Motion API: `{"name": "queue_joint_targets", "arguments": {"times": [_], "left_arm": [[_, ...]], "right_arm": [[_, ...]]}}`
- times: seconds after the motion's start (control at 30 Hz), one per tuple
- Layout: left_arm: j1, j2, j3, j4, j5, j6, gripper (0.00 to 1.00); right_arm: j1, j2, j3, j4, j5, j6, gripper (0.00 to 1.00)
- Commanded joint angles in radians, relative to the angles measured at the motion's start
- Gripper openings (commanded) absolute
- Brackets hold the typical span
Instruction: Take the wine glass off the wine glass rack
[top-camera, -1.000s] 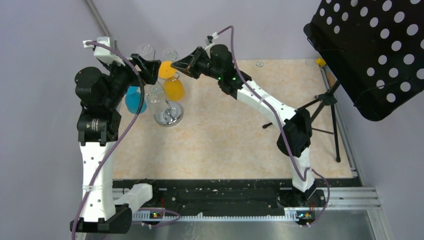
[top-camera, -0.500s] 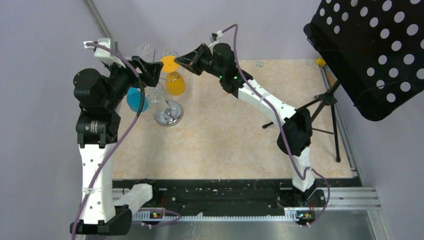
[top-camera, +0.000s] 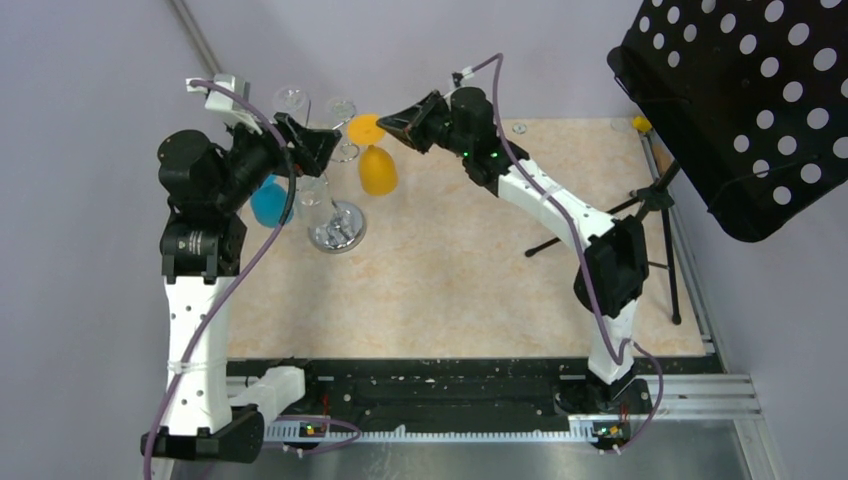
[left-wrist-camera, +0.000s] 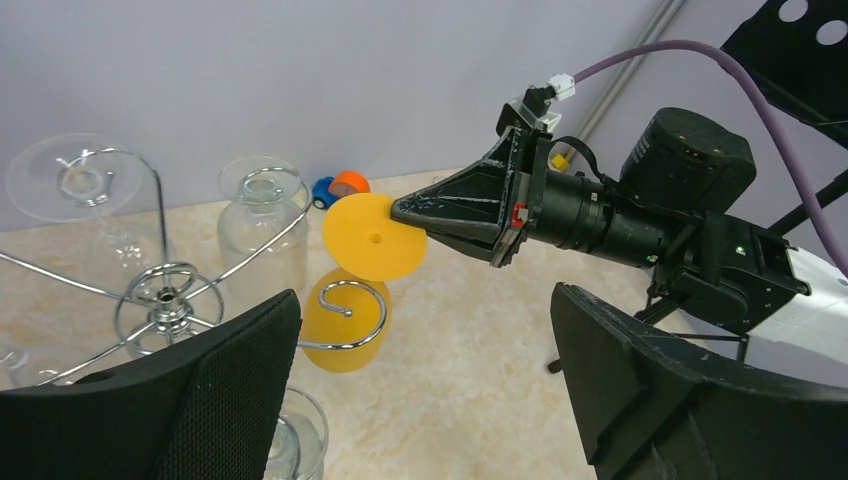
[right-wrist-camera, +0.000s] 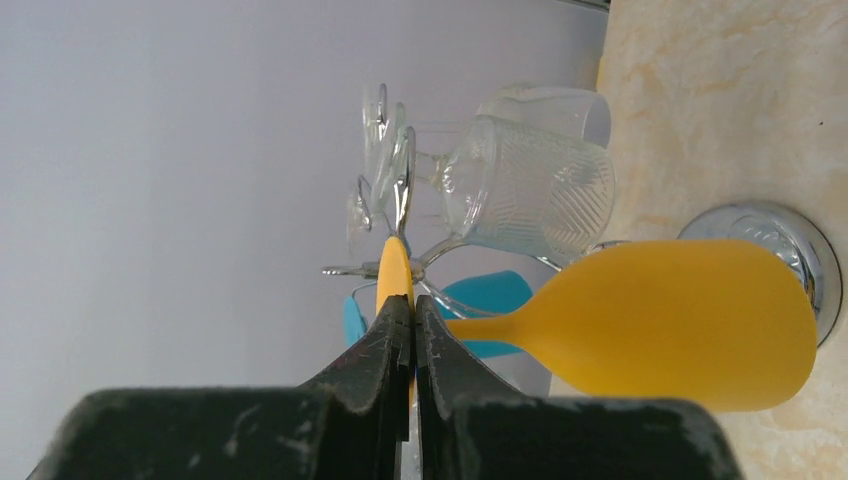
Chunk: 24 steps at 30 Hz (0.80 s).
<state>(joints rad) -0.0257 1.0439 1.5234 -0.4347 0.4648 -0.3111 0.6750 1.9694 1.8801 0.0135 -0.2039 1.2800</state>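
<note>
Right gripper (top-camera: 386, 122) is clamped tight on the flat foot of the orange wine glass (top-camera: 377, 170), which hangs bowl-down above the table (top-camera: 470, 270). It sits just beside the outer curl of a hook arm on the wine glass rack (left-wrist-camera: 165, 296) (touching or not, hard to say from here). Left gripper (top-camera: 310, 142) hovers over the rack with jaws spread wide, holding nothing. Clear glasses (left-wrist-camera: 262, 215) and a blue glass (top-camera: 268, 200) hang on the rack.
</note>
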Motion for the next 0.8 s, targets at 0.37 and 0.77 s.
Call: {"name": "queue_joint_targets", "arguments": {"times": [0.37, 0.77], "left_arm": [[-0.099, 0.087, -0.077, 0.391, 0.339, -0.045, 0.95], [-0.246, 0.274, -0.041, 0.491, 0.415, 0.190, 0.90]], "right_arm": [[-0.117, -0.317, -0.173, -0.012, -0.138, 0.059, 0.00], [-0.170, -0.506, -0.323, 0.058, -0.146, 0.053, 0.00]]}}
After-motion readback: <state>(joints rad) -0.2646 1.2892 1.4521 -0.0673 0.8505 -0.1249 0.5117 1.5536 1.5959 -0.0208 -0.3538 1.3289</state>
